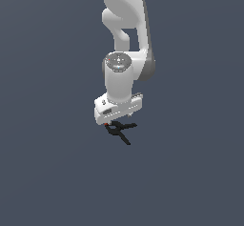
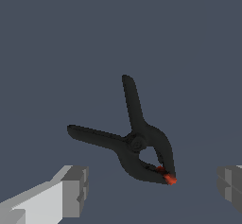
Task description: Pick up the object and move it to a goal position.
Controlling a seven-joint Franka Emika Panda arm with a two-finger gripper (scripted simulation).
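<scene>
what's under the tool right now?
The black spring clamp lies under the open tool, handles splayed, red tip between the two fingers. In the exterior view the tool's body covers part of the clamp; whether they touch cannot be told.

Matt black plastic-looking clamp [image 2: 137,145] with glossy red tips; smooth white arm [image 1: 121,72]; flat grey fingers [image 2: 75,191].

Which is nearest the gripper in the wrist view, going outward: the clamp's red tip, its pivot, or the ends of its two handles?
1. Red tip, lying between the fingers of the gripper.
2. Pivot, mid-body of the spring clamp.
3. Handle ends, splayed away; the two are too close to rank.
</scene>
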